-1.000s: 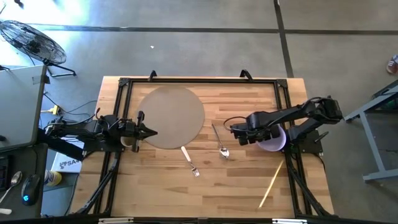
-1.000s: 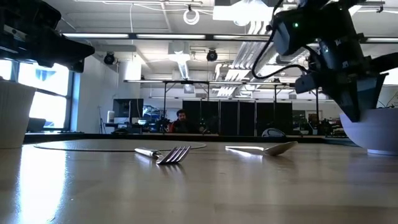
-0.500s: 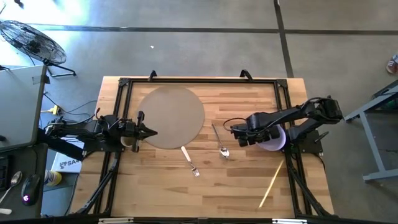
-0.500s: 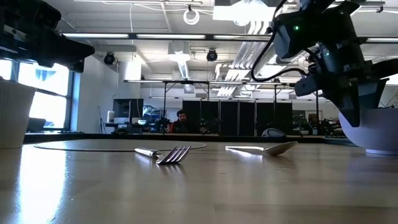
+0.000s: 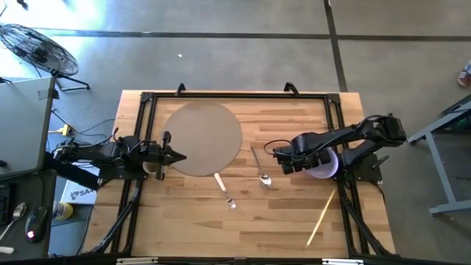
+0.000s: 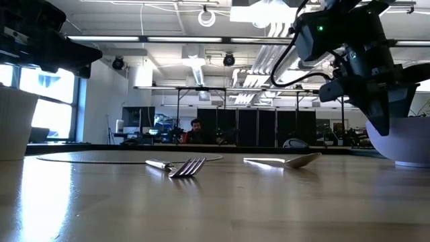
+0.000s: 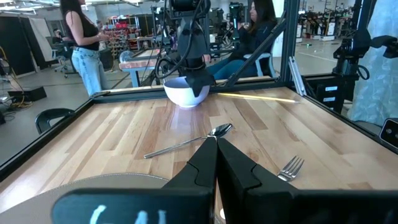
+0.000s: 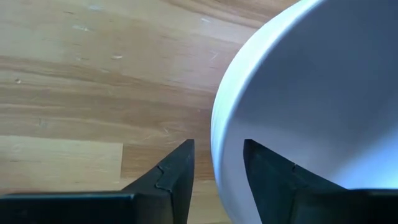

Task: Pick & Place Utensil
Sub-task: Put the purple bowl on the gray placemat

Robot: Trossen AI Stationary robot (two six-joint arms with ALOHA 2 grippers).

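A metal spoon and a metal fork lie flat on the wooden table, just off the edge of a round brown mat. A white bowl stands near the table's right edge. My right gripper points down at the bowl's left rim. It is open, with one finger outside the bowl wall and one over its inside. My left gripper is shut and level at the mat's left edge, holding nothing. It points toward the spoon. My right gripper stands from above astride the bowl's rim, one finger outside the wall and the other over the inside. A strip of table shows between the outer finger and the rim. I cannot tell whether either finger touches the bowl.
A long yellow stick lies slanted near the table's front right corner. A pale cup stands at the left, by the left arm. A black frame runs along the table's edges. People sit and stand in the room beyond the table.
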